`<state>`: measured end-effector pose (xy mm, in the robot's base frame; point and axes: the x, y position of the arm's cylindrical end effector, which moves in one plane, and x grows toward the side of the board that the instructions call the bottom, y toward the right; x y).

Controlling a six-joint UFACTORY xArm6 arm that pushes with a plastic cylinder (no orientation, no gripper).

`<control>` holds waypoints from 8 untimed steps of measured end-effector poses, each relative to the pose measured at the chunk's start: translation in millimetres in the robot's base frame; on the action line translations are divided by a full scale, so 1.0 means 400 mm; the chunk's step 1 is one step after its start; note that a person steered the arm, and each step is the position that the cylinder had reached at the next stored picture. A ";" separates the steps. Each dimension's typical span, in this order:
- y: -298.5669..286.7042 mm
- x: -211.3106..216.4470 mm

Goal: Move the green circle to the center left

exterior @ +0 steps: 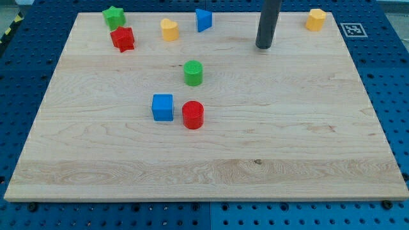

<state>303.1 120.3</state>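
The green circle is a short green cylinder standing a little above the board's middle. My tip is the lower end of a dark rod coming down from the view's top; it rests on the board to the upper right of the green circle, well apart from it and touching no block.
A blue cube and a red cylinder stand side by side below the green circle. Along the view's top are a green star, a red star, a yellow block, a blue block and a yellow hexagon.
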 end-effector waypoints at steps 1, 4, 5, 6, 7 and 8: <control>-0.007 0.014; -0.207 0.251; -0.269 0.245; -0.371 0.243; -0.408 0.235; -0.369 0.225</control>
<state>393.0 -27.1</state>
